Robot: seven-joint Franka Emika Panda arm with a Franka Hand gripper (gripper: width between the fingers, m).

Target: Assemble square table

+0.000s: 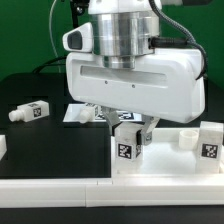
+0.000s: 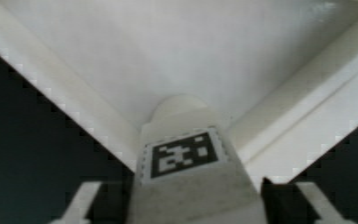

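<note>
— Standing upright near the edge of the white slab (image 1: 165, 168) that faces the exterior view's left, a tagged leg (image 1: 126, 146) is found directly beneath the gripper (image 1: 130, 131). Is it being squeezed?

— A grasp is shown. In the wrist view the leg is flanked by the two fingers (image 2: 91, 203), one on each side. No gap is seen between either finger and the leg. The jaws are therefore judged closed on the leg, gripping it.

— And where is the slab placed?

— It is laid flat on the black table (image 1: 40, 150), toward the exterior view's right. In the wrist view its raised rim is seen running past the leg.

— Are other legs seen?

— A second leg (image 1: 210, 143) is seen upright at the exterior view's right, well apart from the first. A third leg (image 1: 28, 111) is seen lying on its side on the black table at the exterior view's left, well away from the slab.
</note>
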